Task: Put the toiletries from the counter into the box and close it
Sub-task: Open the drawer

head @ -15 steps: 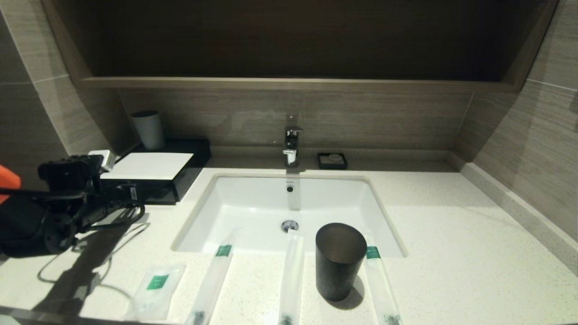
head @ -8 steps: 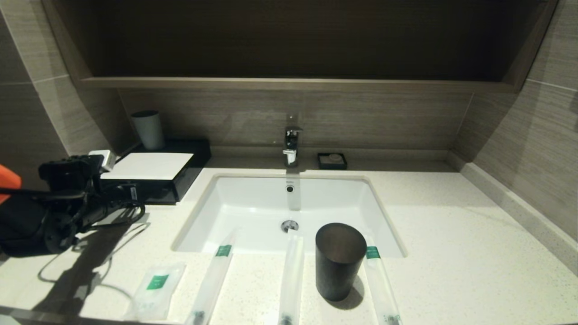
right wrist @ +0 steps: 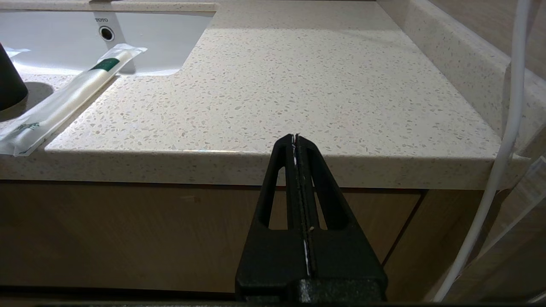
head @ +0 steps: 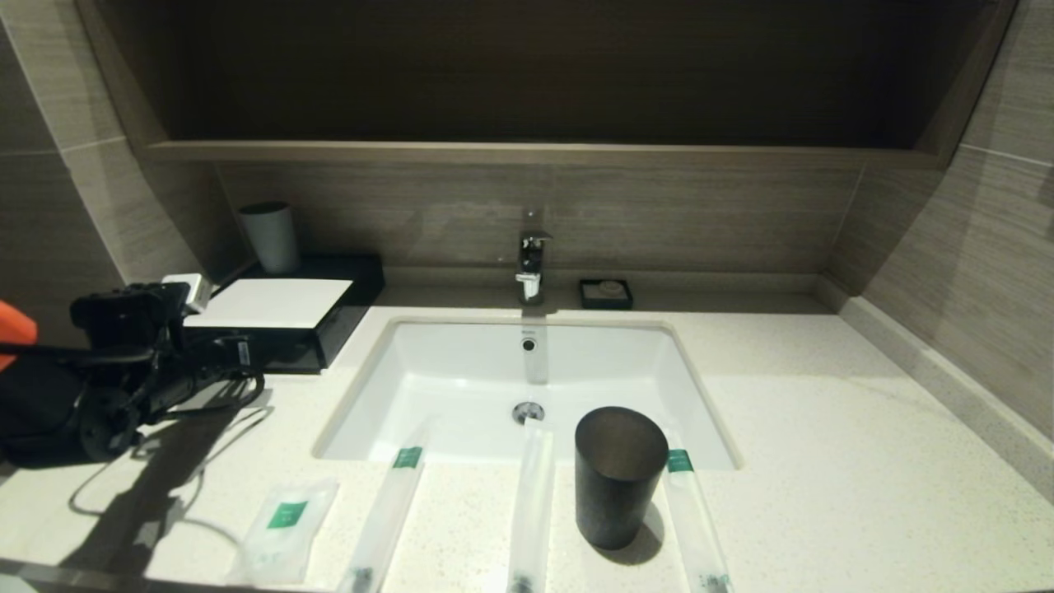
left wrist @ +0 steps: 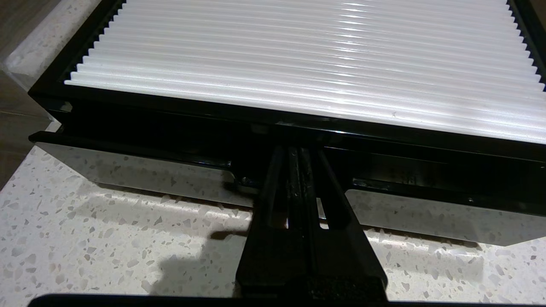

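Note:
The box (head: 280, 317), black with a white ribbed top (left wrist: 298, 55), stands at the counter's (head: 823, 428) back left. My left gripper (head: 244, 356) is shut, its tips (left wrist: 298, 150) in the notch at the middle of the glossy drawer front (left wrist: 128, 170). The toiletries lie along the front edge: a short flat sachet (head: 284, 527) and three long sachets (head: 387, 511), (head: 531, 502), (head: 696, 519), the last also seen as a long sachet (right wrist: 72, 98). My right gripper (right wrist: 295, 137) is shut and empty, below the counter's front edge at the right.
A dark cup (head: 617, 473) stands between the middle and right long sachets. The white sink (head: 461, 387) and tap (head: 531, 259) are behind them. A small black soap dish (head: 605, 292) and a grey cup (head: 270, 237) sit at the back. A white cable (right wrist: 503, 145) hangs by the right arm.

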